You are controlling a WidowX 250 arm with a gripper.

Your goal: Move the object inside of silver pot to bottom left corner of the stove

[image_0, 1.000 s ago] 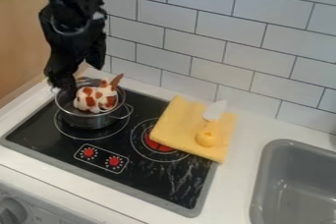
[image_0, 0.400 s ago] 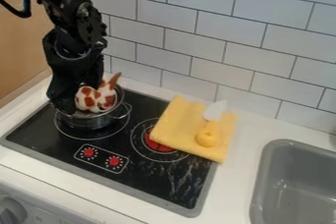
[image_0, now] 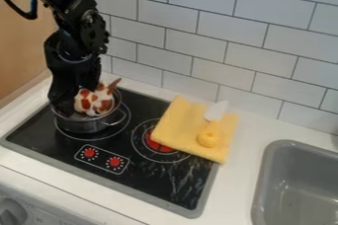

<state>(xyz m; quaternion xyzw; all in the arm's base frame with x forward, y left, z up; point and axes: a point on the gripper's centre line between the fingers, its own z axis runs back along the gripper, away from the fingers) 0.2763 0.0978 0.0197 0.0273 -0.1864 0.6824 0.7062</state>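
"Spotted white-and-brown toy (image_0: 92, 101): where do you have it?"

"Inside the silver pot (image_0: 86, 126), right up against the sink side of my tool (image_0: 76, 101), with its brown pointed end sticking up above the rim."

"And is your tool spread or pinching it?"

"Spread, though the black parts blend together there. I hang at the pot's mouth, and the pot sits below me on the black stove (image_0: 39, 132)."

"What lies farther off from you?"

"Toward the sink (image_0: 272, 152), a yellow cloth (image_0: 173, 128) lies partly on the stove and partly on the counter (image_0: 245, 142), with a rounded yellow item (image_0: 208, 138) on it. The sink is well apart from me."
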